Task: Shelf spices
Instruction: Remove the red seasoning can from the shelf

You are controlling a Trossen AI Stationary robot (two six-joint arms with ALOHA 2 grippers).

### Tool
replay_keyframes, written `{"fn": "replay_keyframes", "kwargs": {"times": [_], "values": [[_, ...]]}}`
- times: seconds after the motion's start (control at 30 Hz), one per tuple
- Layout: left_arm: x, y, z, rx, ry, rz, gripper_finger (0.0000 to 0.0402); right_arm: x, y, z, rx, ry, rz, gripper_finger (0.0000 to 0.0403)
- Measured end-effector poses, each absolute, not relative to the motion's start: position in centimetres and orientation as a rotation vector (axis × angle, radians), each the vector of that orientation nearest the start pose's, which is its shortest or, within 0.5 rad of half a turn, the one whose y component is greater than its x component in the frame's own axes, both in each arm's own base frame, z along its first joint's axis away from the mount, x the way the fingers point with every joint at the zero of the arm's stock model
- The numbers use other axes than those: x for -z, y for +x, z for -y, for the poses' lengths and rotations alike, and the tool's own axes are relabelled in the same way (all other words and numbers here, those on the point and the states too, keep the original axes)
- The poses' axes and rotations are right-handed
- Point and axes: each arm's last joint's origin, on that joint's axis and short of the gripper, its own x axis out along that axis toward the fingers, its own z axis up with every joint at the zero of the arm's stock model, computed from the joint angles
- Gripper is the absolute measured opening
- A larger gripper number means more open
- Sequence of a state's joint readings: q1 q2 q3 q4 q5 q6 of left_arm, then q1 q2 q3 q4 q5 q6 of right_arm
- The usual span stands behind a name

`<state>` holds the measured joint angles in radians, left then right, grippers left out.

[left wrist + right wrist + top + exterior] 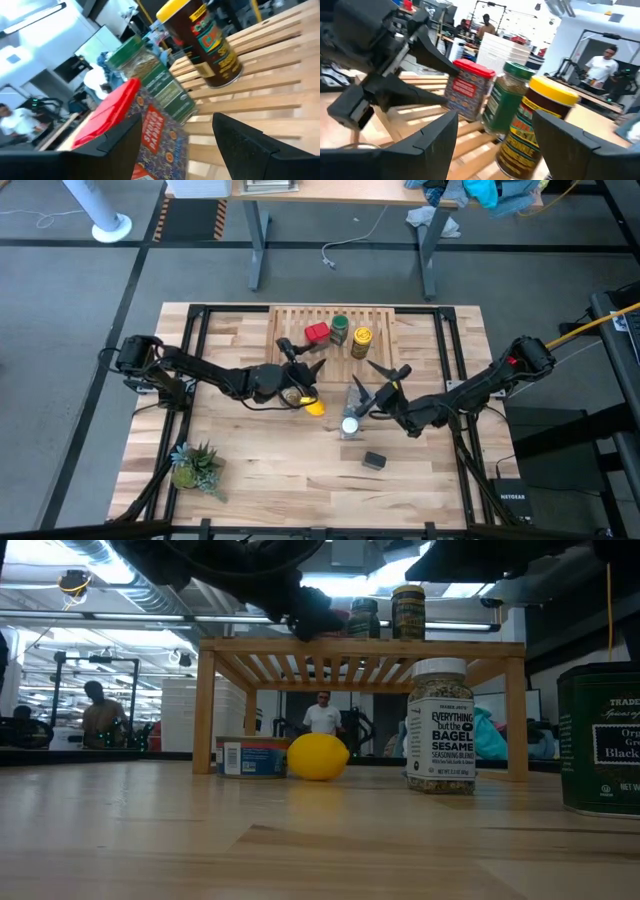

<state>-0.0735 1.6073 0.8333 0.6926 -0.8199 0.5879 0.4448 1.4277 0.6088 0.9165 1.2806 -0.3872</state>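
Note:
The light-wood shelf (380,320) bears three spices, standing on their bases: a red tin (317,333), a green-lidded jar (339,330) and a yellow-lidded jar (361,340). My left gripper (302,356) is open at the shelf's near edge, its fingers beside the red tin (145,125). My right gripper (385,376) is open, raised over the table near the shelf's near right part, touching nothing. The white-lidded jar (349,424) and the dark grey tin (374,461) stand on the tabletop. My left gripper comes at the red tin (465,87) about level from the table's near left side, fingers spread. One finger (112,145) lies close along the tin's side (150,132). I cannot tell whether it touches. The tin stands upright on the shelf slats.
A yellow lemon (314,407) and a silver round tin (292,394) lie under the left arm, in front of the shelf. A small potted plant (195,465) sits at the near left. Bare slats (290,320) remain on the shelf's left part. People stand in the room beyond.

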Motion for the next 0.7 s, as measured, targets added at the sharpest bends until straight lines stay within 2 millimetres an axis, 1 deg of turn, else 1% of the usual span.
{"fn": "replay_keyframes", "kwargs": {"times": [0.1,0.37,0.47,0.57,0.7], "values": [[-23.7,33.1,0.7,-0.742,0.629,-0.306,0.0237,-23.4,25.2,-9.4,0.858,-0.297,-0.109,0.0259],[-26.4,31.7,1.7,-0.764,0.642,-0.255,0.0237,-23.4,25.1,-9.7,0.86,-0.297,-0.111,0.0259],[-27.1,31.1,1.6,-0.786,0.663,-0.271,0.0237,-23.4,25.1,-9.7,0.861,-0.298,-0.112,0.0259],[-27.4,30.5,1.3,-0.807,0.695,-0.317,0.0237,-23.4,25.1,-9.7,0.861,-0.316,-0.12,0.0259],[-27.7,29.5,0.1,-0.83,0.676,-0.376,0.0237,-23.4,25.1,-9.7,0.861,-0.319,-0.121,0.0259]]}}
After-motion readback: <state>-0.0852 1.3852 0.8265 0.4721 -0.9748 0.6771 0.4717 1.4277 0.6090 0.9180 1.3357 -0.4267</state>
